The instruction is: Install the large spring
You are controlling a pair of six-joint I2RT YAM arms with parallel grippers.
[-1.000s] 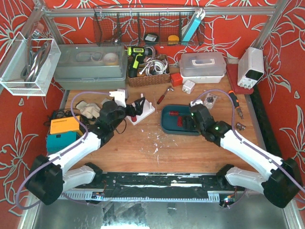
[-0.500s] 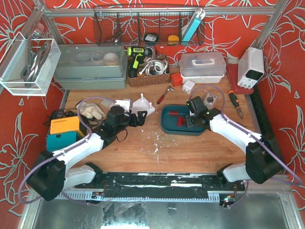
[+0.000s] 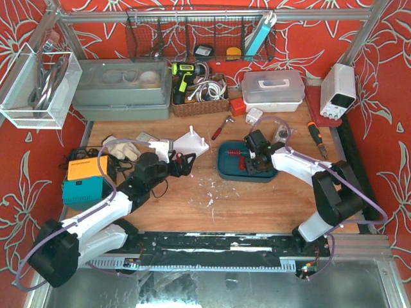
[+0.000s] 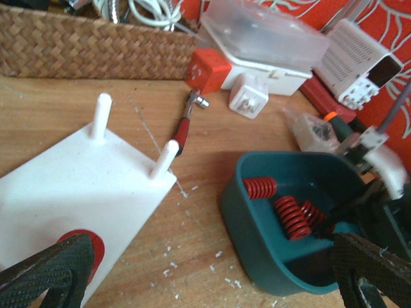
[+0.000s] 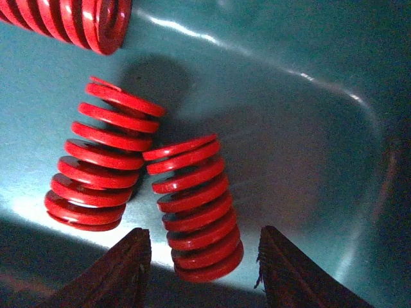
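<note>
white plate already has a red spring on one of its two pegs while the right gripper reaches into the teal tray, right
No. The left wrist view shows both pegs on the white plate bare; the red springs lie in the teal tray. The right gripper does reach into that tray.

Top camera looks down on the teal tray [image 3: 223, 168] from afar; left wrist faces it obliquely, nearby; right wrist peers inside, at red springs [image 5: 196, 205] all share.
</note>
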